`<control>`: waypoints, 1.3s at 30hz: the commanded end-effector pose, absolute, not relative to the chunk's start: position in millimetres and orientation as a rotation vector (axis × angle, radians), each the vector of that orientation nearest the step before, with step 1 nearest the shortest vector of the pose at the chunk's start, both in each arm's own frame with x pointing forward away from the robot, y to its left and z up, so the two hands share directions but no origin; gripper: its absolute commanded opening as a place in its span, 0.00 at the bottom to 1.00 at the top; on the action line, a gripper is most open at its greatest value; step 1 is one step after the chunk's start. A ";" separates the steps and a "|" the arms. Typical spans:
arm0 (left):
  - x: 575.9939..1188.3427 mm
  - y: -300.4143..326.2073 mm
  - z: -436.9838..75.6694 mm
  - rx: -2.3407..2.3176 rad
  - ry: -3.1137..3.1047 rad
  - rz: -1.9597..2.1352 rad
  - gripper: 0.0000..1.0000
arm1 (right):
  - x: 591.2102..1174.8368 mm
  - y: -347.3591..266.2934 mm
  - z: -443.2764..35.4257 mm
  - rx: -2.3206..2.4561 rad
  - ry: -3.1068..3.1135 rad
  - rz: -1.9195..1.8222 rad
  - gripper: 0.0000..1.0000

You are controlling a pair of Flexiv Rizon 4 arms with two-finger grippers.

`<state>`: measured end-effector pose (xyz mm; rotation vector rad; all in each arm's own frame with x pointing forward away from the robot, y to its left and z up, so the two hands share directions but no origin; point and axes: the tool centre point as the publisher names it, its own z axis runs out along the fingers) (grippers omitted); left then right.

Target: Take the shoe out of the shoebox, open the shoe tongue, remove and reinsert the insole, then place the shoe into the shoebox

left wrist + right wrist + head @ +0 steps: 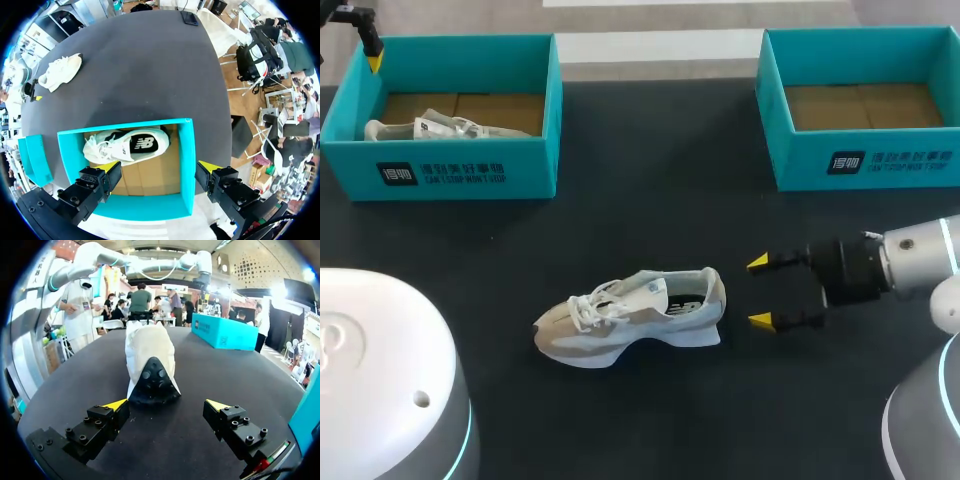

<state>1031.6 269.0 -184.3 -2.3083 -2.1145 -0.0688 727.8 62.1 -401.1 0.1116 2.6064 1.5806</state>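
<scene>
A beige and white lace-up sneaker (632, 318) lies on its sole near the middle of the dark tabletop (650, 170), toe toward the left edge and heel toward the right edge. Bare tabletop shows on every side of it, with wide stretches toward the far edge and both far corners.

The right gripper (759, 292) sits low just beside the heel, apart from it. Its fingers are spread wide and hold nothing. In the right wrist view the dark heel patch faces straight into the gap between the yellow tips.

At the far right corner stands the right teal cardboard shoebox (865, 160), open-topped, its brown floor showing. It is well apart from the sneaker. At the far left corner stands the left teal cardboard shoebox (460, 170), with a second white sneaker (127, 146) standing on its sole inside.

The left gripper (159, 167) hangs above that box, fingers wide apart and holding nothing. Its tips stand well above the box's rim.
</scene>
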 end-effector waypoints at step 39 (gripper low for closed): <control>1031.4 269.1 -184.2 -2.308 -2.113 -0.071 1.00 | 718.0 162.7 -421.1 -0.005 2.625 1.739 1.00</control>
